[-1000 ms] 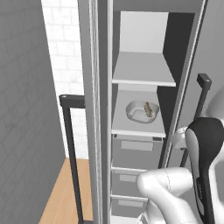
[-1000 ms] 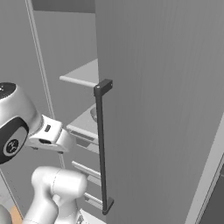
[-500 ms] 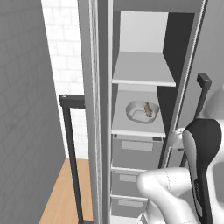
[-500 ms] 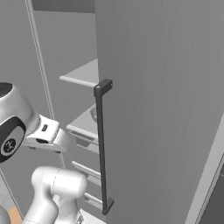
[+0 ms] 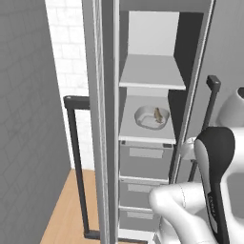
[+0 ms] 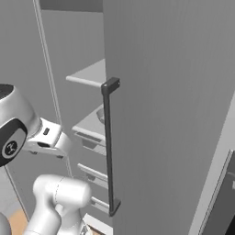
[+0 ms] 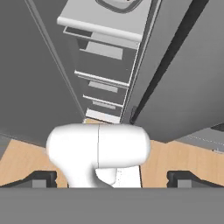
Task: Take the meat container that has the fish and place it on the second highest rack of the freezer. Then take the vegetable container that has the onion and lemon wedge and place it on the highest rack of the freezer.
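**Already one container shelved, the arm free to fetch the other**

From the left base view, the freezer point(image 5: 147, 143) stands open, its door swung to the right with the dark bar handle point(image 5: 208, 114) showing. The meat container point(image 5: 151, 117) sits on the lower of the two open shelves, which is the second highest rack point(image 5: 143, 136), with the fish point(image 5: 157, 115) lying in it. The highest rack point(image 5: 151, 76) above carries nothing yet. Grey drawers point(image 5: 145, 159) stack below. The arm's white and dark links fill the lower right, well apart from the shelves.

From the right base view, the freezer door point(image 6: 170, 114) takes up most of the frame, its handle point(image 6: 108, 147) running down its edge; both shelf edges peek out to the left of it.

From the hand view, the camera looks down past the drawers point(image 7: 103, 57) to the wood floor point(image 7: 22, 162). The gripper point(image 7: 112, 178) is spread wide and holds nothing, a dark tip at each lower corner.

My judgement: the fish step looks finished, and the step in hand is going for the vegetable container with the onion and lemon wedge. To do it well, draw the arm clear of the door before the base turns, so no link catches the handle, and keep the jaws wide for the next tray's rim
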